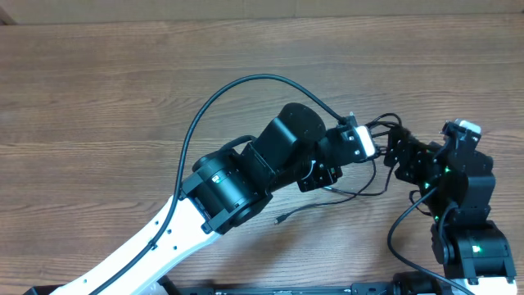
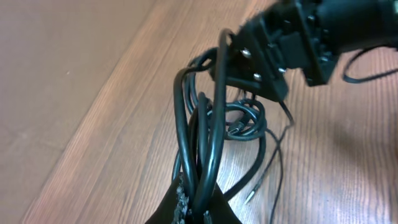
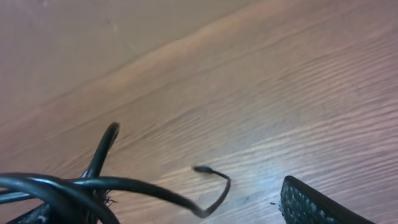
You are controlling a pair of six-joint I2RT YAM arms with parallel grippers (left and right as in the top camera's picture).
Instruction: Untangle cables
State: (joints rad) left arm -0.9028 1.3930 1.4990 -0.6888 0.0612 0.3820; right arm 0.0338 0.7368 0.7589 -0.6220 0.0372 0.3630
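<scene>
The black cables (image 1: 360, 190) hang tangled above the wooden table between my two grippers. My left gripper (image 1: 337, 142) is shut on a bunch of cable loops; in the left wrist view the loops (image 2: 210, 118) rise from its fingers (image 2: 199, 208). A thin cord with a silvery tip (image 2: 249, 200) hangs beside them. My right gripper (image 1: 399, 160) sits right against the tangle and also shows in the left wrist view (image 2: 273, 62). In the right wrist view its jaws (image 3: 161, 213) are wide apart, with cable strands (image 3: 143, 186) at the left finger and a small dark plug end (image 3: 202, 168) hanging free.
A loose plug end (image 1: 280, 220) lies on the table below my left arm. The left arm's own thick black cable (image 1: 205, 115) arcs above it. The wooden table (image 1: 98, 98) stretches left and behind. The right arm base (image 1: 475, 254) stands at the front right.
</scene>
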